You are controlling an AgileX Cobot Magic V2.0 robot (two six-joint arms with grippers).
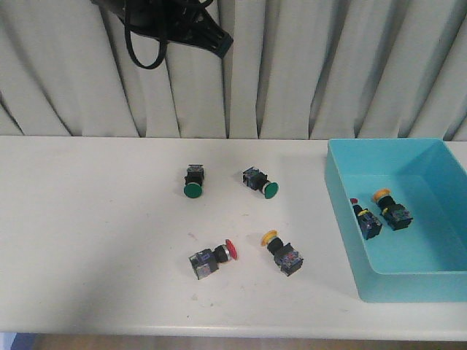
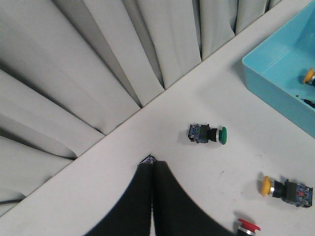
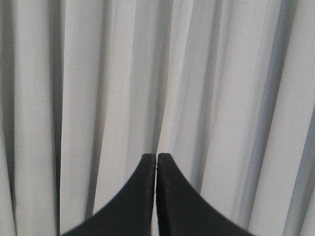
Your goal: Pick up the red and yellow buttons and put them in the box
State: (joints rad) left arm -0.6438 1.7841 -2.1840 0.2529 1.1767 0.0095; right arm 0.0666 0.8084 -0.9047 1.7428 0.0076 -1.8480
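Observation:
A red button [image 1: 215, 259] and a yellow button [image 1: 283, 251] lie on their sides on the white table, near its front middle. They also show in the left wrist view: the yellow button [image 2: 285, 189], and the red cap [image 2: 247, 227] at the picture's edge. The light-blue box [image 1: 343, 197] stands at the right and holds one red button [image 1: 365, 217] and one yellow button [image 1: 390, 208]. My left gripper [image 2: 151, 164] is shut and empty, high above the table's back middle. My right gripper [image 3: 157, 156] is shut and empty, facing the curtain; it is outside the front view.
Two green-capped switches [image 1: 193, 181] [image 1: 260, 182] lie behind the red and yellow ones. My left arm [image 1: 168, 25] hangs at the top of the front view. A pleated grey curtain [image 1: 292, 65] runs along the table's back edge.

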